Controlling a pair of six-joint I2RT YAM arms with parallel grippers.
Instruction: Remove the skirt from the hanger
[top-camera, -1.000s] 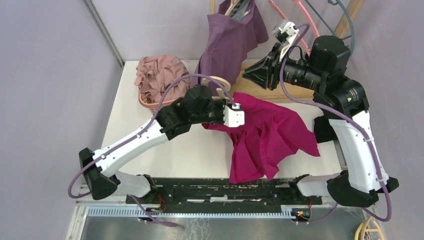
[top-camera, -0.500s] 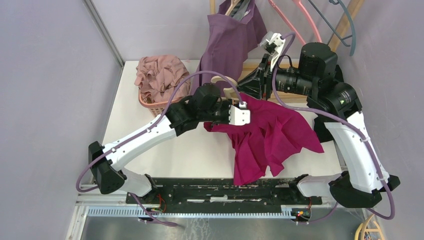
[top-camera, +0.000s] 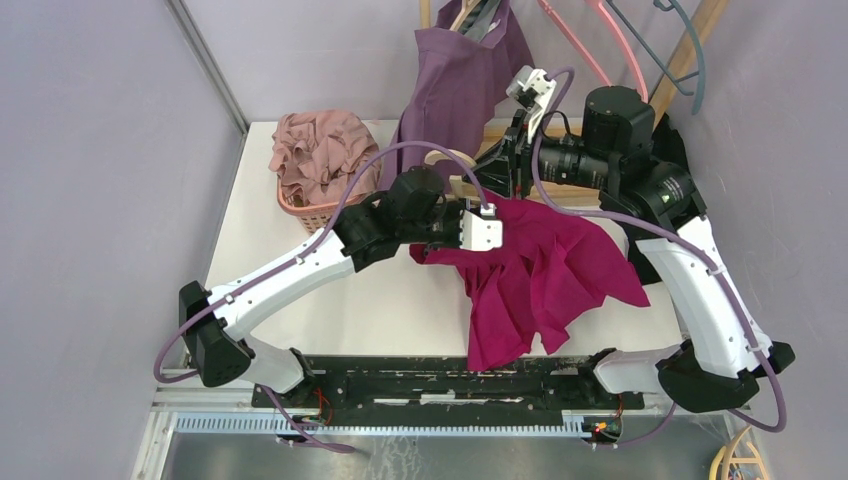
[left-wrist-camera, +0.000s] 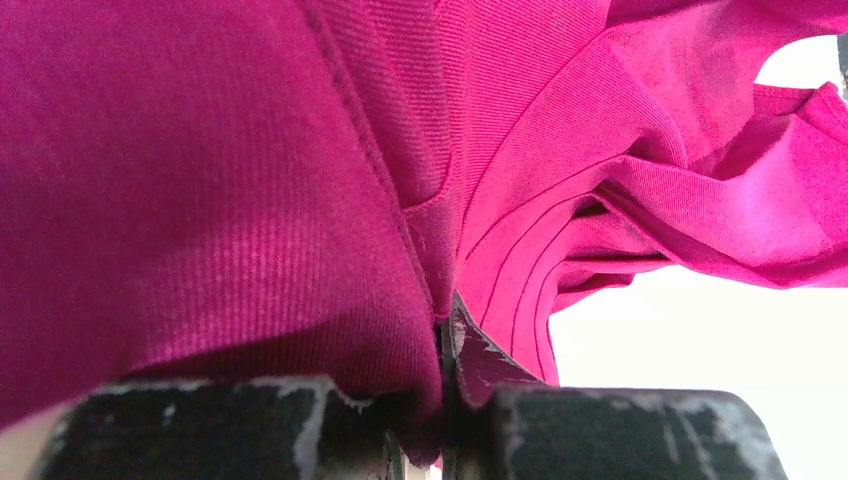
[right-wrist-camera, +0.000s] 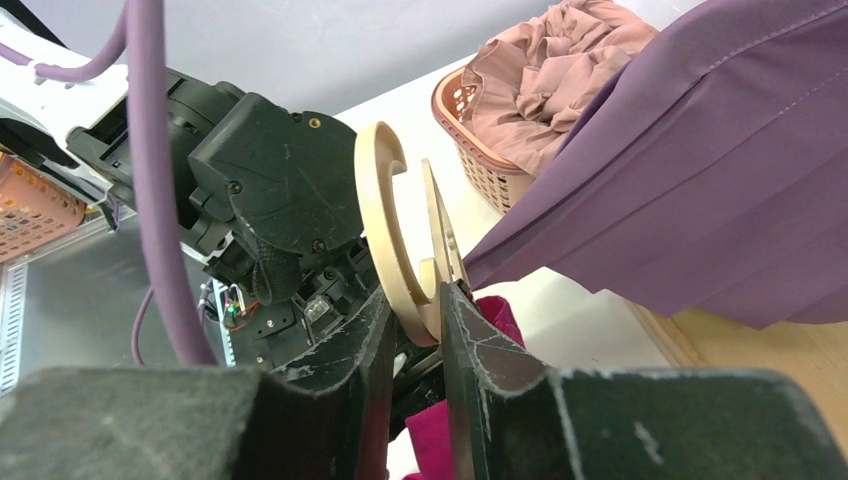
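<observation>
Left pincer (left-wrist-camera: 445, 330) is clamped tight on a seam fold of the magenta skirt (top-camera: 545, 270). The right pincer (right-wrist-camera: 415, 310) is narrow and sits open around the beige hanger (right-wrist-camera: 370, 215) at the base of its hook. The skirt hangs off the hanger over mid-bench, right of centre, its lower folds trailing toward the near edge.

Risks:
- My hanger grip is not closed yet, so a hard tug from the left could twist the hook out of my fingers.
- I hold only a small bite of cloth, so the fabric may slip, or the waistband may stay caught on the hanger arms, which I can't see.
- The purple garment (top-camera: 460, 80) hangs just beside my right wrist, and pulling far or right could snag it.
- The basket (top-camera: 305, 208) sits near my left wrist, and swinging left may knock it.
</observation>
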